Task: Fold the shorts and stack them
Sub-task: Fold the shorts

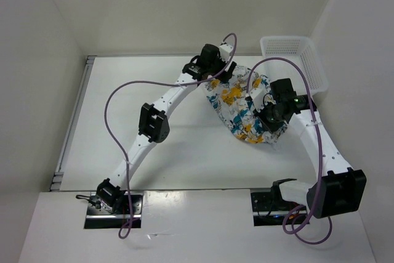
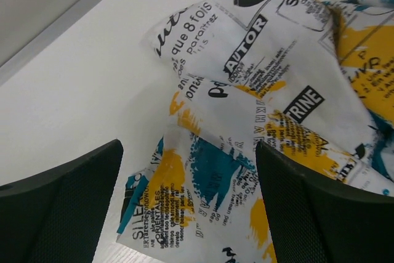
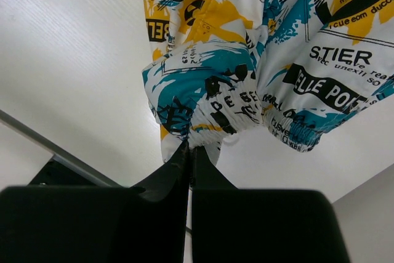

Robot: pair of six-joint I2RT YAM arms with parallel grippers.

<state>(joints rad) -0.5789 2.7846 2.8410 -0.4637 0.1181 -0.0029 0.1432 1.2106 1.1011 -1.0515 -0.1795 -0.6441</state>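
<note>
**Q:** Why do the shorts (image 1: pixel 243 112) sit bunched, right of centre on the table (image 1: pixel 141 84)?

**A:** The right gripper (image 3: pixel 189 149), jaws shut, appears to pinch their elastic edge, drawing the cloth into a heap. The left gripper (image 2: pixel 188 170) hangs over the heap's far-left corner, jaws wide apart, holding nothing.

**Q:** Is there room to work?

**A:** Bare table lies to the left and on the near side, likely the best place to spread them flat. The basket (image 1: pixel 295 47) stands just beside the heap at far right, and the back wall is near.
</note>
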